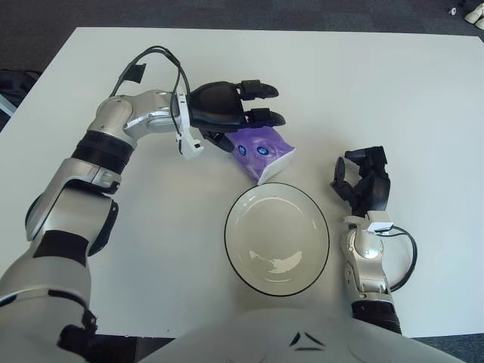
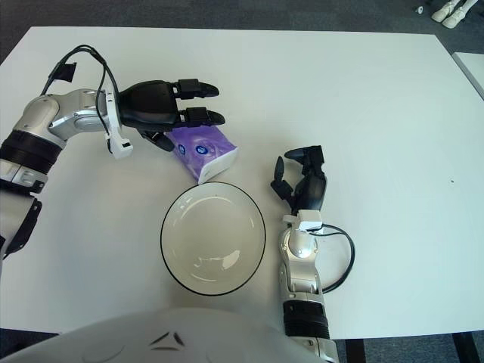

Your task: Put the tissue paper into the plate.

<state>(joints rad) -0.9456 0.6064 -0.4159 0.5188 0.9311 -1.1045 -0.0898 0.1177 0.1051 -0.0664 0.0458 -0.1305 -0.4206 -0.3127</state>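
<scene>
A purple tissue pack (image 1: 266,152) lies on the white table just beyond the far left rim of the plate (image 1: 277,239), a white round plate with a dark edge and nothing in it. My left hand (image 1: 253,106) hovers over the pack's far left side. Its fingers are stretched out straight above the pack and its thumb is down by the pack's left end, not closed around it. My right hand (image 1: 361,178) shows just right of the plate, fingers relaxed and holding nothing.
The white table (image 1: 393,91) stretches to dark floor at the far edge and on both sides. A black cable (image 1: 155,57) loops above my left wrist. Small white objects (image 1: 474,13) sit on the floor at the far right.
</scene>
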